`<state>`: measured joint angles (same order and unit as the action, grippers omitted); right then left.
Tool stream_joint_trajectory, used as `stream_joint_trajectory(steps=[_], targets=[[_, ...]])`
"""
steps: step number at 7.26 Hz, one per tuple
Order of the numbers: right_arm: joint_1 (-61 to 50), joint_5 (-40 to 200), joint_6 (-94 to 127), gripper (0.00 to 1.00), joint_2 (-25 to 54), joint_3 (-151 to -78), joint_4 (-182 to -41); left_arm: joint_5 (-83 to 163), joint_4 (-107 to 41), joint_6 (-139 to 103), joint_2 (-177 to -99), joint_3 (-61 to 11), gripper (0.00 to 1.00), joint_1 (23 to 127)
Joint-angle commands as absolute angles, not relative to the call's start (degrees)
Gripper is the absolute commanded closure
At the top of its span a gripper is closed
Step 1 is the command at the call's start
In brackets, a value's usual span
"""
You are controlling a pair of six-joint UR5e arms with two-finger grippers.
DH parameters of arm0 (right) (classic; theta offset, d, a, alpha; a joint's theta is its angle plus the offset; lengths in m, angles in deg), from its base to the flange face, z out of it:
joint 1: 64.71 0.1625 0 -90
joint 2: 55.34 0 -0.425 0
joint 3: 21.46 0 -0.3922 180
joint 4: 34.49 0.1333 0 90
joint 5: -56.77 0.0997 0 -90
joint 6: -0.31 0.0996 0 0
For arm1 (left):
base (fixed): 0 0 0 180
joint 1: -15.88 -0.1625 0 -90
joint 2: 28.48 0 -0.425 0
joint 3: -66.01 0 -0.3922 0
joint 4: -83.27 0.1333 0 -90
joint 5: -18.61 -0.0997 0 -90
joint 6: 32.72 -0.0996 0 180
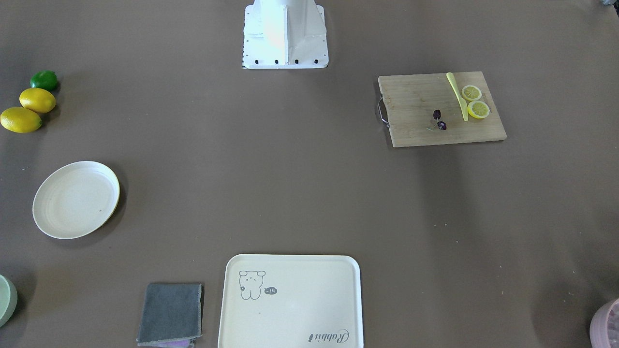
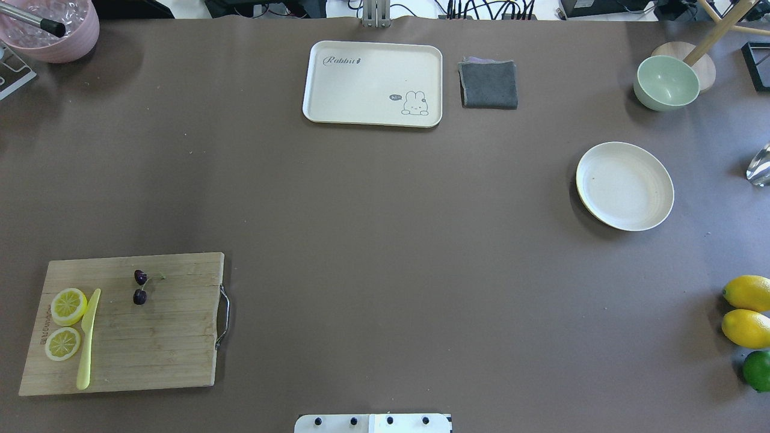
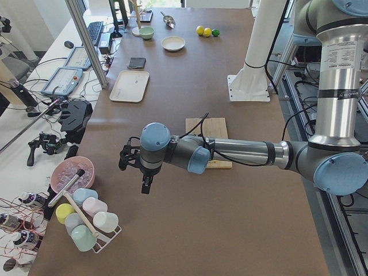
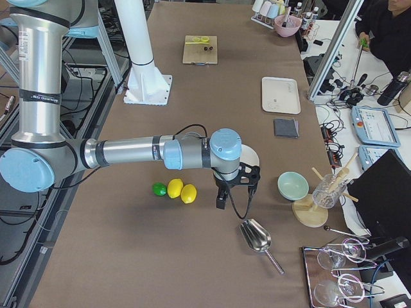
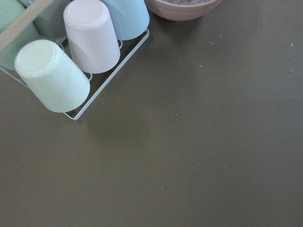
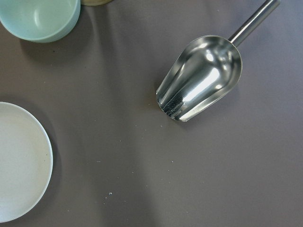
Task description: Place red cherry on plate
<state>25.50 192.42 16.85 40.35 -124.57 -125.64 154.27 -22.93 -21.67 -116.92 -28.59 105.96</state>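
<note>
You were at the very start, with nothing grasped: the red cherry [image 2: 140, 296] lay on the wooden cutting board [image 2: 156, 343] at the lower left of the overhead view, well apart from the plate [image 2: 625, 187] at the right middle, which held no fruit. The next move, I'd judge, called for the left gripper [image 3: 146, 185] to reach the board and pinch one tiny fruit or the thin stem — fine work. It and the right gripper [image 4: 220, 202] showed only from the side, but both stood open — and the stem was barely visible.
</note>
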Motion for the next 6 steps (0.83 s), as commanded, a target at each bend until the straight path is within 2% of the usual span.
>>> stream_joint_trajectory(steps=[1, 6], targets=[[25.64, 192.21, 16.75, 0.00, 40.37, -124.47, -125.63, 154.31, -22.99, -21.64, -116.90, -28.30, 0.01, 105.97], [26.87, 191.51, 16.13, 0.00, 40.37, -124.38, -125.63, 154.31, -22.99, -21.64, -116.98, -28.04, 0.01, 105.97]])
